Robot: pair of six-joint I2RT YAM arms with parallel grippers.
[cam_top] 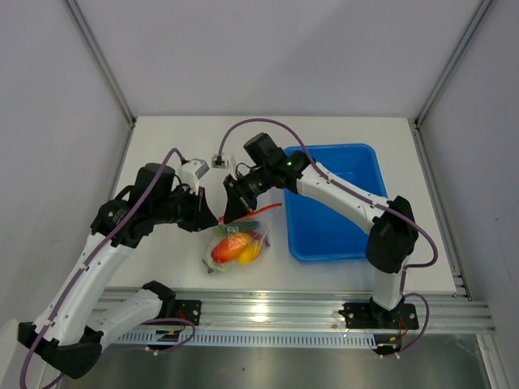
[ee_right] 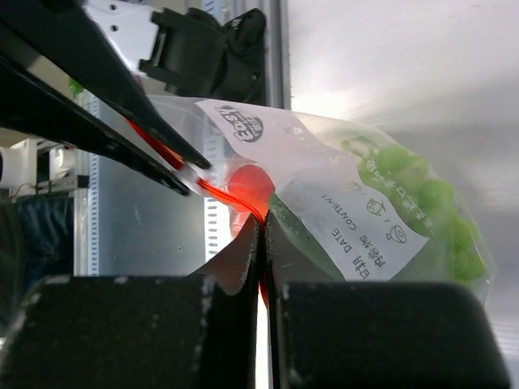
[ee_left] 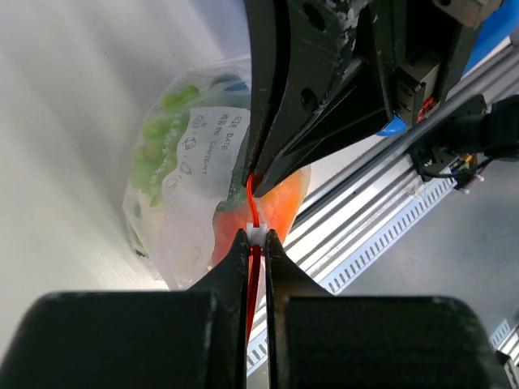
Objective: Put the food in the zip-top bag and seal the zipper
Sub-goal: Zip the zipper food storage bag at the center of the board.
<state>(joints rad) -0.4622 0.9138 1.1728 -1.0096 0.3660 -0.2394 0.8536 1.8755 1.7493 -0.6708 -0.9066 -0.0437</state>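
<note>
As far as I can see the loading is done: the green grapes [ee_right: 422, 194], the red tomato [cam_top: 225, 250] and the orange-yellow pepper [cam_top: 247, 253] all show inside the clear, crinkly zip-top bag [cam_top: 235, 245], which bulges below and between the two sets of jaws. I judge that what is left is the seal. The thin red-orange zipper strip [ee_left: 254, 212] along the bag's mouth is in hand, but I cannot tell how much of its length is pressed together. In the overhead view a stretch of it trails away from the right jaws toward the blue rectangular plastic tray [cam_top: 357, 162]. The left jaws are pinched nearly flat on the strip, with a small white tab [ee_left: 254, 232] right at their tips; whether that is a slider I can't say. The right jaws are closed to a sliver on the same strip, just beyond the left tips, so the two grips almost meet, with the bag's printed label beside them.
</note>
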